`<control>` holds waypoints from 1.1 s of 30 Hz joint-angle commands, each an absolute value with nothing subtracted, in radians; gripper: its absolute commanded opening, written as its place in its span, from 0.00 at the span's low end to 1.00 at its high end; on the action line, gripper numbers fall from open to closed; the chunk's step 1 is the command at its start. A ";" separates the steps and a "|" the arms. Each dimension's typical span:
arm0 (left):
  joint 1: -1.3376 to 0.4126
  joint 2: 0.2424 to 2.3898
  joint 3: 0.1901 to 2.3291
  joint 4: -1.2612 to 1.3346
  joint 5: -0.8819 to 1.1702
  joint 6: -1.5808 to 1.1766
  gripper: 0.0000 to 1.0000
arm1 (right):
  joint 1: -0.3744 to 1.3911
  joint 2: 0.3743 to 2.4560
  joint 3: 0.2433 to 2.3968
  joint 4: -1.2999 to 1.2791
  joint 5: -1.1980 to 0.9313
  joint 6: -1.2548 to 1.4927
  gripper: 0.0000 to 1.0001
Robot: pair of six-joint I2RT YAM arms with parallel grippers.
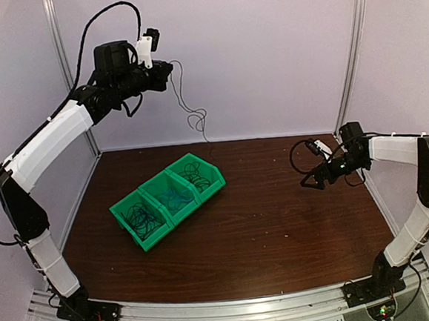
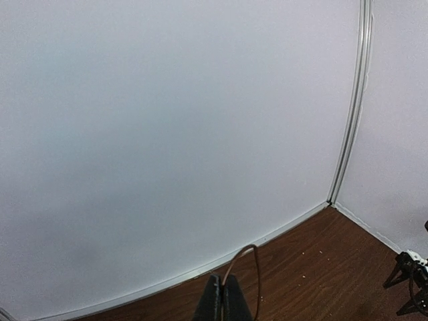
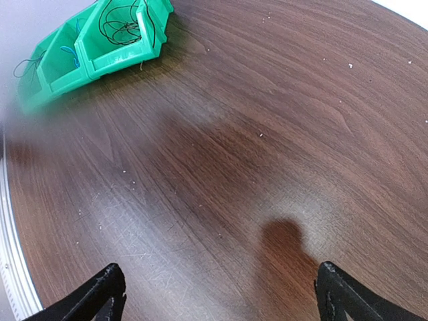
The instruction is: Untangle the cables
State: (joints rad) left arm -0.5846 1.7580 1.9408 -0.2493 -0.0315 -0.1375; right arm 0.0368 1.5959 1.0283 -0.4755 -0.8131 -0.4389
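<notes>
My left gripper is raised high near the back wall and is shut on a thin dark wire. The wire hangs down in a small tangle toward the right compartment of the green bin. In the left wrist view the shut gripper pinches this wire, which arches up and drops away. Black cables lie in the left compartment, blue ones in the middle, black ones in the right. My right gripper is open and empty, low over the table at the right.
The green three-compartment bin sits left of centre on the brown table, at the top left of the right wrist view. White walls enclose the back and sides. The arm bases stand at the near edge.
</notes>
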 commanded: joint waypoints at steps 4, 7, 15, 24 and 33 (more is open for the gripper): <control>-0.571 1.719 1.971 -0.182 0.056 -0.143 0.00 | 0.032 1.582 1.020 -0.459 -0.807 -0.438 1.00; -0.571 1.684 1.953 -0.118 0.058 -0.146 0.00 | 0.031 1.584 1.019 -0.459 -0.808 -0.437 1.00; -0.569 1.652 1.941 -0.039 0.029 -0.130 0.00 | 0.031 1.587 1.018 -0.459 -0.814 -0.437 1.00; -0.568 1.652 1.860 -0.055 -0.031 -0.124 0.00 | 0.031 1.599 1.020 -0.468 -0.819 -0.442 1.00; -0.546 1.688 1.922 -0.008 0.094 -0.169 0.00 | 0.031 1.603 1.022 -0.471 -0.820 -0.446 1.00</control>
State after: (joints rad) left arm -0.5568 1.6711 1.8294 -0.0868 0.0124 -0.1440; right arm 0.0364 1.5967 1.0275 -0.4740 -0.8127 -0.4397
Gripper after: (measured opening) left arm 0.012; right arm 0.997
